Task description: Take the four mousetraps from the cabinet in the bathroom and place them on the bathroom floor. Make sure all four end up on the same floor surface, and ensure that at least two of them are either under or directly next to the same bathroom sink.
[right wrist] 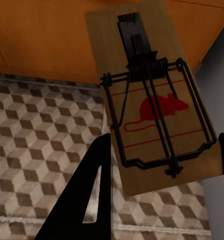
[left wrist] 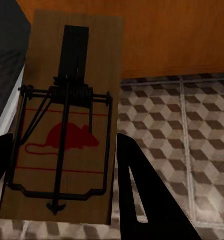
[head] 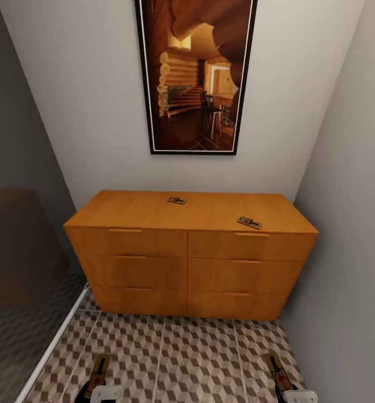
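Holding one mousetrap apiece: left tool (left wrist: pixel 61 190) clamped on a flat wooden board (left wrist: pixel 66 125) at its lower end, right tool (right wrist: pixel 162 165) pinched on a second board (right wrist: pixel 152 95) the same way, both seen low in the head view at bottom left (head: pixel 98 376) and bottom right (head: pixel 278 370), above the cube-patterned bathroom floor (head: pixel 198 358).

Resting on the cabinet (head: pixel 190 263) top: two more traps, one near mid-frame toward the back (head: pixel 177 200), one right of centre close to the front edge (head: pixel 249 223).

Likely light, stiff and thin; best gripped across the bare wood edges, away from the dark wire bar and spring, which may snag or shift. Probably slick enough to slide if pinched loosely.

Tight on room: grey wall crowding the right of the frame, a dim panel and white strip along the lower left, cabinet front filling the middle. Open tiles only in the lower centre, so lowering straight down looks safest. No sink visible.
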`<state>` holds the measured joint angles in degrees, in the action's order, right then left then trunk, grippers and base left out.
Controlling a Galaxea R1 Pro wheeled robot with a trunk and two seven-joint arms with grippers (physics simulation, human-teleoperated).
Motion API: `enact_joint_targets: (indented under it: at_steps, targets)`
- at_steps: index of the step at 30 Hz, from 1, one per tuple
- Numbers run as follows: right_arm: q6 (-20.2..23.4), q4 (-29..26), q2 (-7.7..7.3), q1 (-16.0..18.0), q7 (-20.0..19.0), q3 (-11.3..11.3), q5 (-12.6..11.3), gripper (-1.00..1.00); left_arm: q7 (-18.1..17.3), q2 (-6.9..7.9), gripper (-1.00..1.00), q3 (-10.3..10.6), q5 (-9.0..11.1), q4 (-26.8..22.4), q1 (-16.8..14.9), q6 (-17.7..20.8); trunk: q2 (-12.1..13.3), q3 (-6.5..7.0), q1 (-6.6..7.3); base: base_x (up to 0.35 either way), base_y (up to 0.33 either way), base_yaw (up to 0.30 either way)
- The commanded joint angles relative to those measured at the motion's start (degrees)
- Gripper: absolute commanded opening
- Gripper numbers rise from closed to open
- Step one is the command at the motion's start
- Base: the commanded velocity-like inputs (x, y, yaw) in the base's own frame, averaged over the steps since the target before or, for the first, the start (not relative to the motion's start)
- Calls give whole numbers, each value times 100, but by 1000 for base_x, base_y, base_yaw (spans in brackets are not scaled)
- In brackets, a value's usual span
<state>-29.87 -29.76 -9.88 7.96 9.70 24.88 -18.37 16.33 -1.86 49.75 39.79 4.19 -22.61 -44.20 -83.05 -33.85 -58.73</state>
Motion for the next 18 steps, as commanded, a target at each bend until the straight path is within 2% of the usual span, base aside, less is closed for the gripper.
enact_joint_targets:
  at_steps: [1,18]
  targets:
    - [-19,-3,-9,4,36,50,-43,-100,81,-8,-100,34,-53,20,-7,-3,-3,-5,0,0,0,253]
    - [-19,5,-5,4,154,52,-35,-100,81,-16,-100,34,-55,20,-7,-1,-3,-4,0,0,0,258]
